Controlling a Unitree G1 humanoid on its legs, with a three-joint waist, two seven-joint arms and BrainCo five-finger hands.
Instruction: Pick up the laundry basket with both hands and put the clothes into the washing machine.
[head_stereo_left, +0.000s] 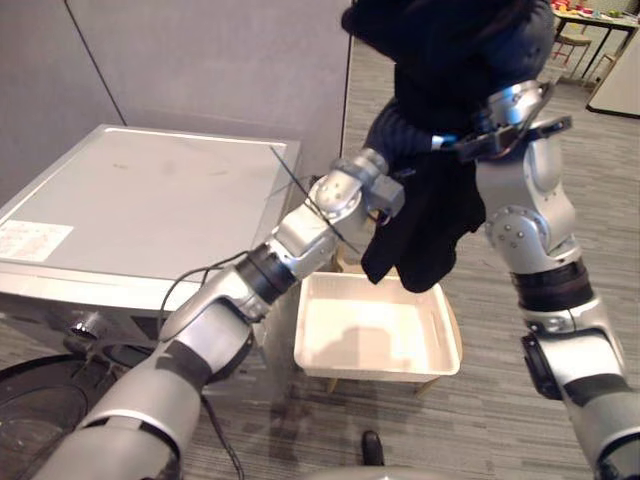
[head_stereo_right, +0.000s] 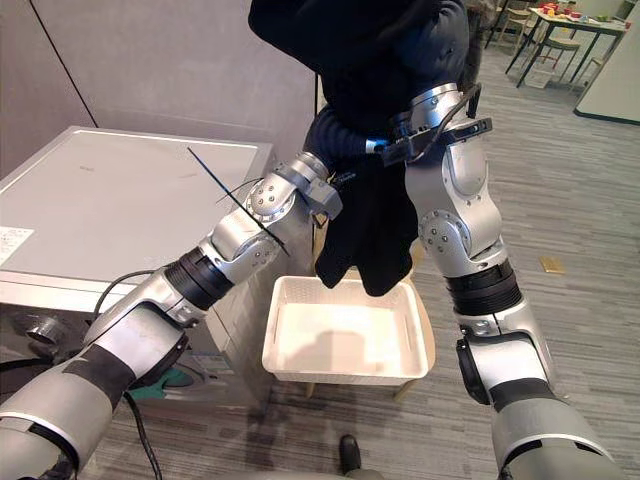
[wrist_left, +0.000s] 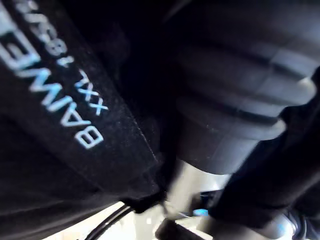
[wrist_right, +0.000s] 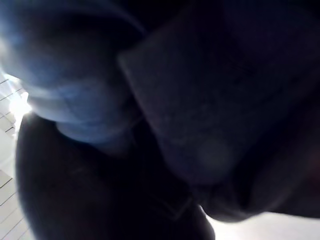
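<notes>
Both of the robot's arms are raised with a bundle of dark clothes (head_stereo_left: 440, 60) gathered between them at head height. The left hand (head_stereo_right: 336, 136) goes into the cloth from the side, its dark ribbed cover showing up to the point where the fabric swallows it. The right hand (head_stereo_left: 514, 100) is buried in the same bundle from the opposite side, past a silver wrist. With cloth wrapped round each hand, whether either one is open or closed on the garment cannot be told. The wrist views show dark fabric pressed up close.

The clothes sit above and around both hands. A long black fold hangs down between the two forearms, and its lowest edge hangs in the air above the white laundry basket (head_stereo_left: 372, 366).

The basket is directly below the hands and well apart from them, and neither hand touches it. It is upright on a light wooden stand (head_stereo_left: 456, 330) on grey carpet (head_stereo_right: 590, 330), and its pale floor is bare under the hanging fold.

The washing machine (head_stereo_left: 150, 195) stands below and outward of the left hand, on the left arm's side. Its flat silver-grey top is lower than the left forearm and just beside the basket.
</notes>
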